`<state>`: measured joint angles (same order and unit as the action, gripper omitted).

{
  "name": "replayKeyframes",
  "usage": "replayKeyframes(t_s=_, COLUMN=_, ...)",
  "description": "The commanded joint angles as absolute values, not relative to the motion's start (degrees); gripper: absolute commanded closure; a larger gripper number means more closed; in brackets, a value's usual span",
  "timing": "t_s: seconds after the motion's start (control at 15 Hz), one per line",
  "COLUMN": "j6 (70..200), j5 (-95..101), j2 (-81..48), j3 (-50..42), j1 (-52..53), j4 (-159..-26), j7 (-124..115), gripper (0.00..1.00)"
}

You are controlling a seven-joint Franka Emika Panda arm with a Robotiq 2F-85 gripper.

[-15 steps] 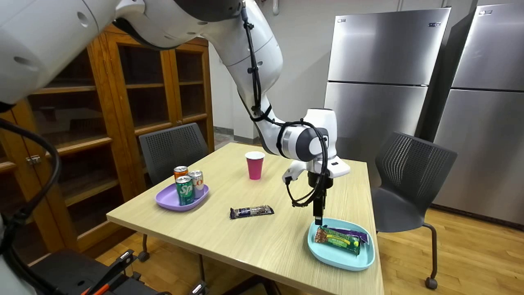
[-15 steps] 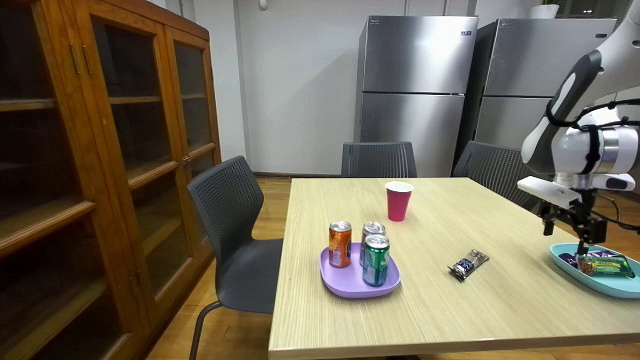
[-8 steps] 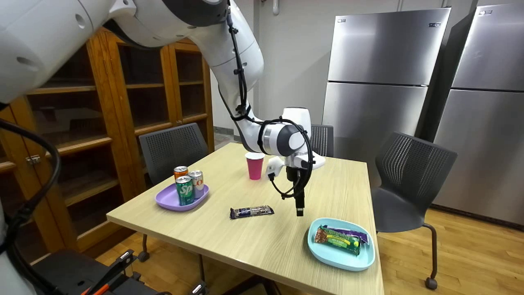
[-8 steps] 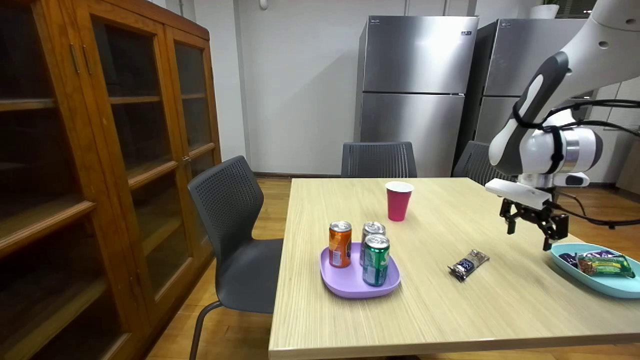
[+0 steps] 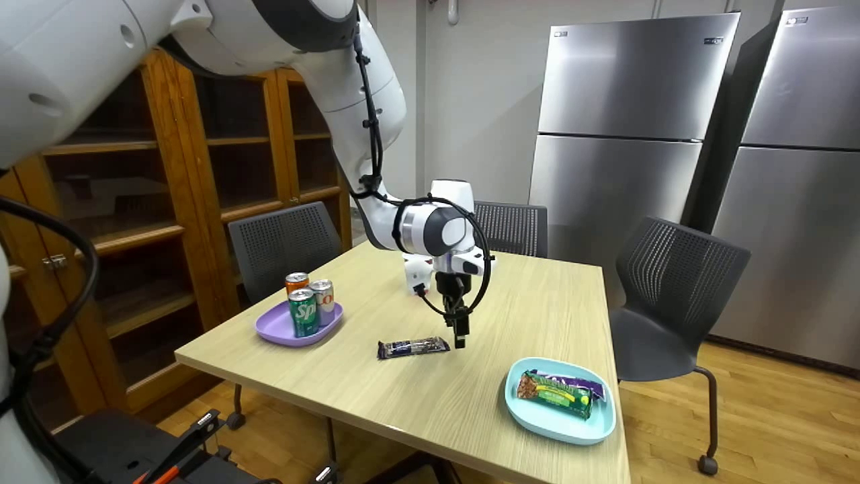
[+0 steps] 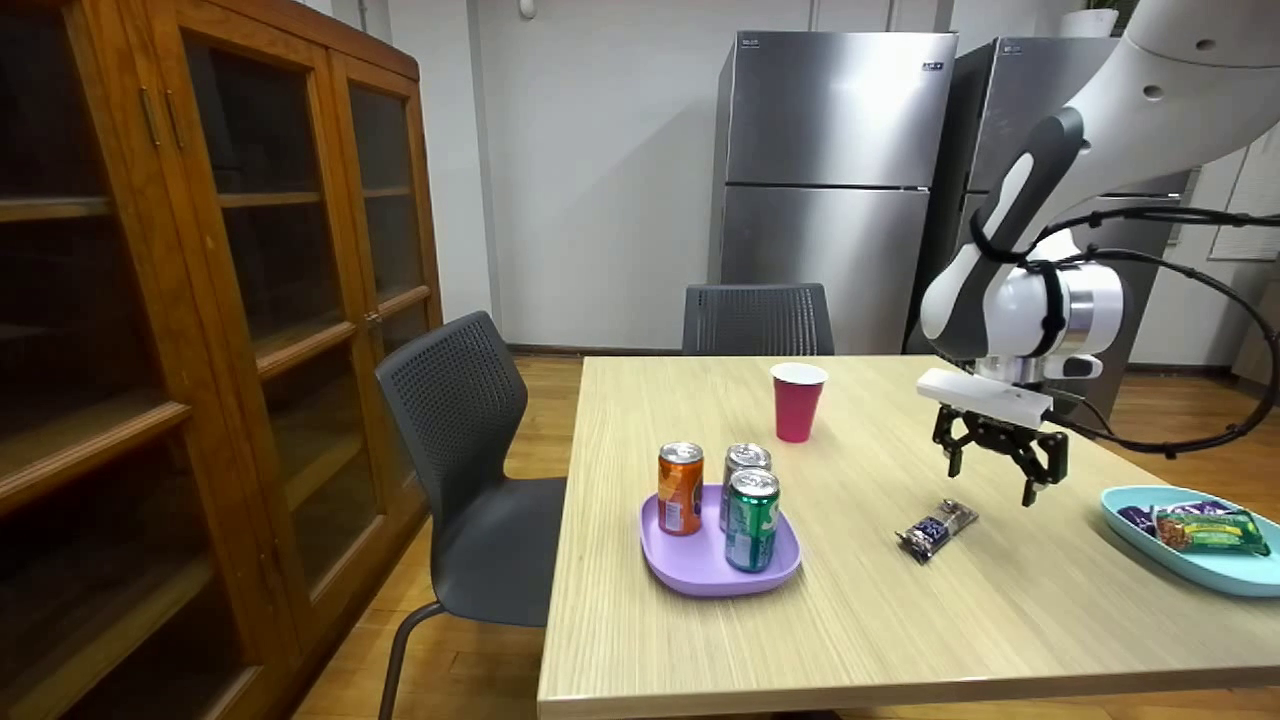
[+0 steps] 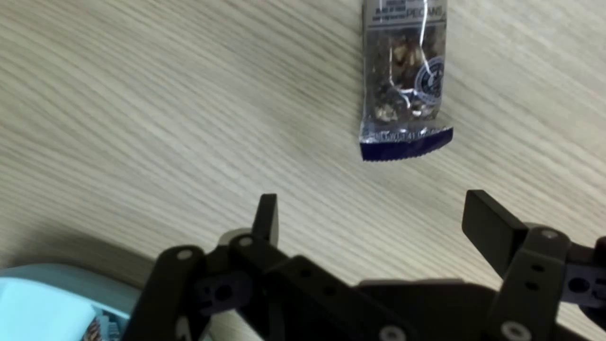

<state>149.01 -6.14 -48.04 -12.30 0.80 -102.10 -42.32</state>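
Nut bar (image 7: 405, 78) in its part-clear, part-dark wrapper lies flat on the worktop (image 6: 880, 630), ahead of your claw (image 7: 372, 206): in the wrist view you find it at 12 o'clock, a touch toward 1, its far end running out of the frame. Your claw is spread wide, with nothing between its fingers (image 7: 490, 227) and no contact that you can see. What matters most is how the two line up: the bar's long axis runs 12 to 6 o'clock in that view, while the fingers stand at 9 and 3, so the gap looks set square across the wrapper. The bar's line falls within the gap, nearer the 3 o'clock finger, but its crimped dark end sits just beyond the fingertips rather than between them. In an exterior view your claw (image 6: 991, 480) hangs above the worktop, and the bar lies near it at 7 to 8 o'clock, its axis pointing from 2 to 8. In an exterior view, at 4 o'clock from your claw, you also have the light-blue tray (image 5: 534, 418) bearing a green-wrapped bar (image 5: 559, 396) and a purple-wrapped bar (image 5: 586, 385); at 9 o'clock, past the nut bar, the purple tray (image 5: 269, 329) carries three cans (image 5: 308, 312).
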Motion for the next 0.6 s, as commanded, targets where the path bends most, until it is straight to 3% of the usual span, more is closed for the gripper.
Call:
replayKeyframes(t_s=0.0, j6=151.8, j5=-6.9, j2=-45.9, j3=-9.7, j1=0.6, j4=-105.3, j7=-37.5, gripper=0.00)
replayKeyframes(t_s=0.53, j6=154.3, j5=-9.9, j2=-46.4, j3=-5.7, j1=-0.1, j4=-106.8, j7=-30.0, gripper=0.00)
